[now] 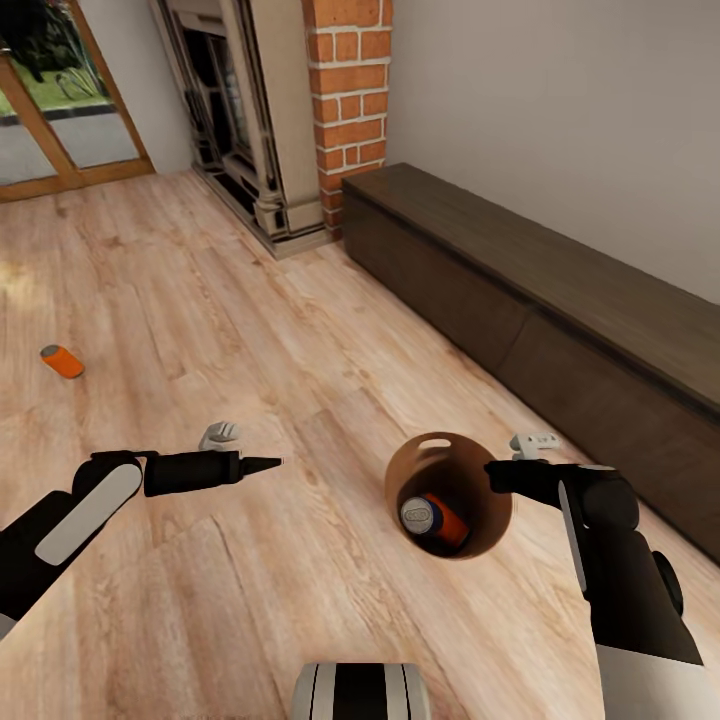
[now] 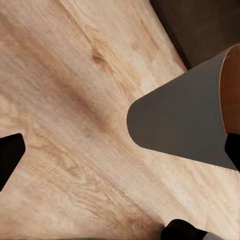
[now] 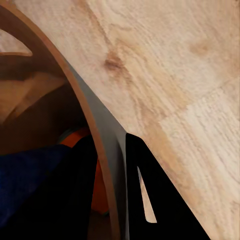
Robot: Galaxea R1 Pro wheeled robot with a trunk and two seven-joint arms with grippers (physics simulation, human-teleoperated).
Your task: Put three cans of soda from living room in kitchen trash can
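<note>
Item: soda can (image 1: 62,361), orange, loose on the wood floor (image 1: 250,330), long axis running roughly 10 to 4 o'clock. Lies at about 10 o'clock from the left hand (image 1: 262,463), the nearer arm; that hand's fingers are spread wide open, empty. Right hand (image 1: 500,474) pinches the trash can (image 1: 452,466) rim, one finger inside, one outside. Second can (image 1: 436,518) lies inside.

- A round brown bucket-like bin (image 1: 448,494) stands on the light wood floor (image 1: 250,330), with one orange soda can (image 1: 436,518) inside.
- Right black gripper (image 1: 497,474) grips its rim.
- Another orange can (image 1: 62,361) lies well apart.
</note>
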